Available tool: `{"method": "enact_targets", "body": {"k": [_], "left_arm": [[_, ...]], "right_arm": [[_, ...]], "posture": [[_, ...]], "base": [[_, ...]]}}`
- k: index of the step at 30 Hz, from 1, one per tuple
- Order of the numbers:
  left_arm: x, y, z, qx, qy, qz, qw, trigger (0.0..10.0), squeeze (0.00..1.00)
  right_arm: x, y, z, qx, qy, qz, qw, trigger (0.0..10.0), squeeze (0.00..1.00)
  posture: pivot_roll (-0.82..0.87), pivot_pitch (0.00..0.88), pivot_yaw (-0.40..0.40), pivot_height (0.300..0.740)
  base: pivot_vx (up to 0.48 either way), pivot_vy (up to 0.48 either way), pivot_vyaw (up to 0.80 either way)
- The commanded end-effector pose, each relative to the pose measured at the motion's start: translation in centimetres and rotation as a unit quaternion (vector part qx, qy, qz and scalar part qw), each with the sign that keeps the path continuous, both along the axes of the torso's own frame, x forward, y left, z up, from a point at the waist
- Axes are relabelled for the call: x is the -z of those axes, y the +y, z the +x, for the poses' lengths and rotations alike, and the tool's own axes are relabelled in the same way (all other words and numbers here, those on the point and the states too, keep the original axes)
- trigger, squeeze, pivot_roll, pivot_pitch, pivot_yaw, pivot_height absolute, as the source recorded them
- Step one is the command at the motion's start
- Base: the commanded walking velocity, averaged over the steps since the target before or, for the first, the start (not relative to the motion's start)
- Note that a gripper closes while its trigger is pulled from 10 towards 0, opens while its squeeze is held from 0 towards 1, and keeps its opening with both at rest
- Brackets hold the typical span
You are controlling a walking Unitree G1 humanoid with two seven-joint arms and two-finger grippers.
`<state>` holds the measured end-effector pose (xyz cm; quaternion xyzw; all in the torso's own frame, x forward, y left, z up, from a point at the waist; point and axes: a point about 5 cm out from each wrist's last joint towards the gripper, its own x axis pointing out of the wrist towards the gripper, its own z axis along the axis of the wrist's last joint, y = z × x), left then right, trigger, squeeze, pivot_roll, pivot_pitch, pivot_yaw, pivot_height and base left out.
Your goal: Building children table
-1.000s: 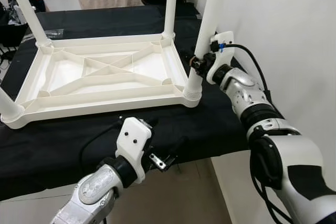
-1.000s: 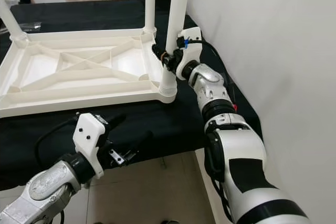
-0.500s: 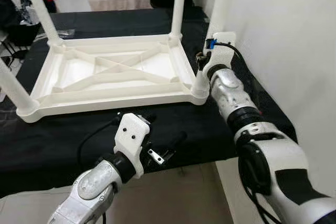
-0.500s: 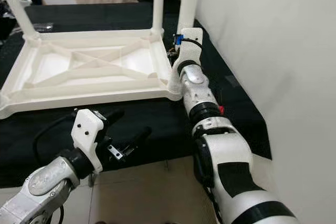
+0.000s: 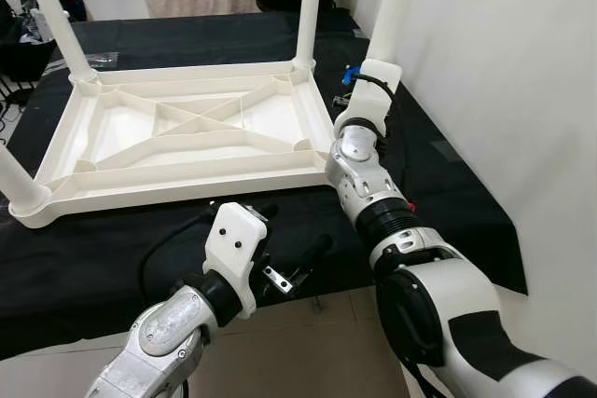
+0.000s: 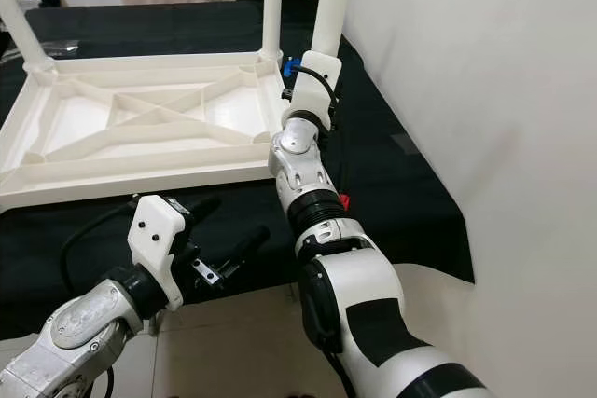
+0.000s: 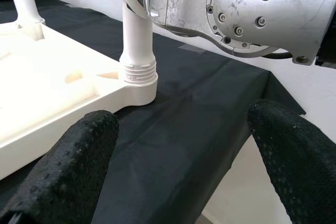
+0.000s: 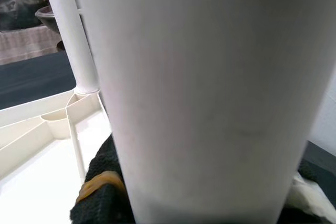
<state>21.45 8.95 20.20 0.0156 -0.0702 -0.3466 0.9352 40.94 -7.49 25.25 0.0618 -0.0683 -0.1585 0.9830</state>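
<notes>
So the tabletop (image 5: 187, 128) is lying upside down on a black cloth (image 5: 448, 193), ribs up, close to the cloth's right edge by the wall (image 5: 522, 72). Legs are standing in the sockets that can be seen: one at the far left corner (image 5: 51, 11), one at the far right corner (image 5: 308, 6), one at the near left corner (image 5: 14, 179), and the near right leg (image 5: 394, 2) is the one being worked on.

The right gripper (image 8: 199, 203) is wrapped around that near right leg just above its socket. In the right wrist view the leg takes up almost everything, with the black fingers (image 8: 100, 192) pressed to either side of it, so it's clamped on the leg. In the left wrist view the leg's ribbed collar (image 7: 138, 72) is seen sitting on the corner socket.

The left gripper (image 5: 294, 263) is held off the near edge of the cloth, fingers spread wide apart, nothing in it and nothing touched.

Looks like the step in hand is seating or twisting home the last leg. It can't be told from here whether it's fully in. Next move probably calls for a firm push or turn straight down the leg's axis, with the tabletop braced by the free gripper so it isn't slid across the cloth.
</notes>
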Motion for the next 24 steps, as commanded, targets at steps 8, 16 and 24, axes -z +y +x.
{"method": "enact_targets", "body": {"k": [8,16,24], "left_arm": [[0.4,-0.3,-0.2,0.003,0.004,0.001,1.000,10.0,0.00],[0.4,-0.3,-0.2,0.003,0.004,0.000,1.000,10.0,0.00],[0.4,-0.2,-0.1,0.002,0.001,0.001,1.000,10.0,0.00]], "right_arm": [[1.6,-1.3,0.1,-0.038,0.018,-0.003,0.999,10.0,0.00],[0.5,-3.2,0.5,-0.139,-0.029,-0.034,0.989,10.0,0.00],[0.9,-4.9,0.6,-0.317,-0.033,-0.056,0.946,10.0,0.00]], "posture": [[0.12,0.151,-0.070,0.740],[0.12,0.147,-0.070,0.740],[0.12,0.149,-0.067,0.740]], "base": [[0.000,0.000,0.00],[0.000,0.000,0.00],[0.000,0.000,0.00]]}}
